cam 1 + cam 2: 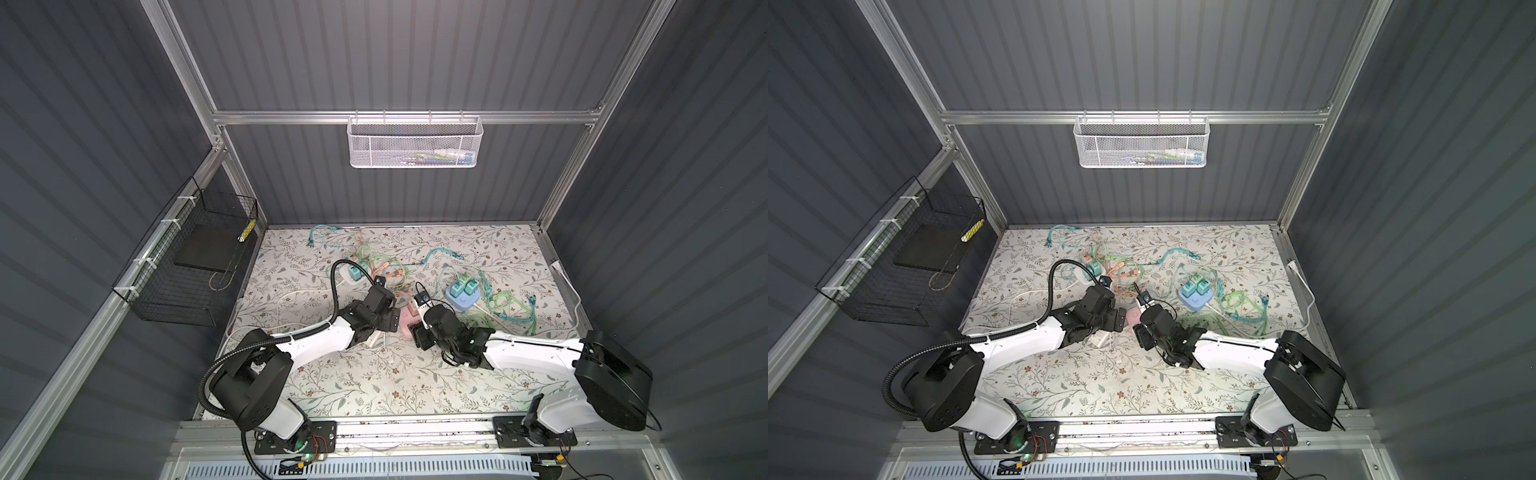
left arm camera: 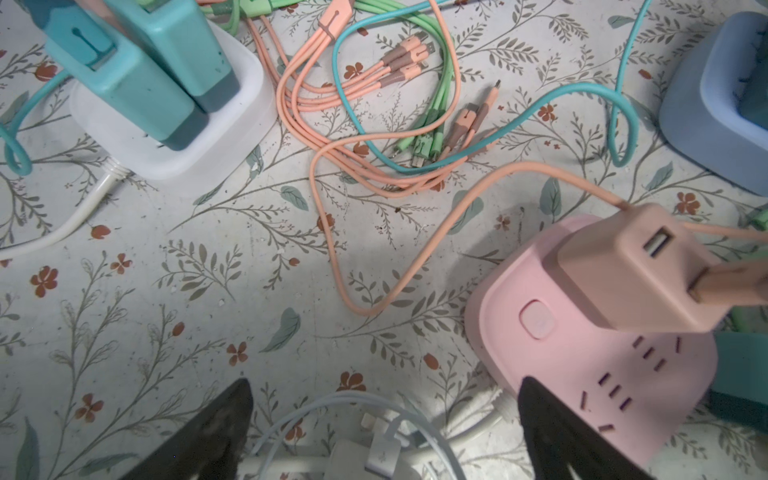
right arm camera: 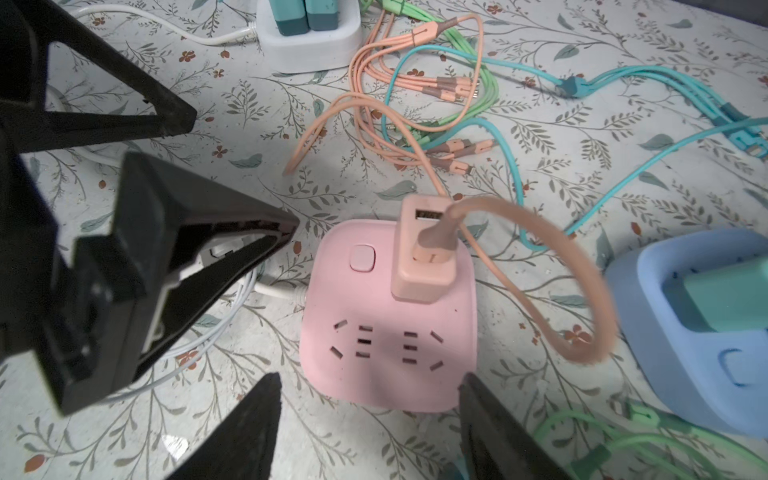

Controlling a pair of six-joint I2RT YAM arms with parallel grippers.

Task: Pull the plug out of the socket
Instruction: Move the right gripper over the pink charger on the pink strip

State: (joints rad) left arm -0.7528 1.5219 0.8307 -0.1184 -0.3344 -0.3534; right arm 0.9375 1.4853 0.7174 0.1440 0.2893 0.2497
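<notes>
The peach plug (image 3: 422, 266), a chunky little USB charger block, was fully seated and upright in the pink socket (image 3: 374, 386), in the slot right next to the socket's button. The socket sat on the floral tabletop (image 2: 124, 291) around mid-table, between the two arms in both top views. A peach cable (image 3: 582, 291) was stuck into one of the plug's USB ports and looped off to the side; it looked blurry in the right wrist view.

The right gripper (image 3: 370, 386) had its jaws parted on either side of the socket's near edge. It wasn't pinching anything and was clear of the plug. One finger was right at the socket's corner, but I couldn't tell if it touched.

The left gripper (image 2: 384, 382) was spread wide and empty, just beside the socket on the other side, with one fingertip overlapping the socket's edge in its own wrist view. A coil of white cord (image 2: 374, 440) lay under it.

Further out, a blue socket (image 3: 673, 374) holding teal-green chargers sat near the pink one on the right arm's side. A white socket (image 2: 232, 137) with two teal chargers (image 2: 158, 75) sat farther back on the left. A tangle of cables (image 2: 399, 137) in peach, green and teal lay between them. A white mesh basket (image 1: 415, 141) hung on the back rail and a black wire basket (image 1: 187, 270) on the left wall.
</notes>
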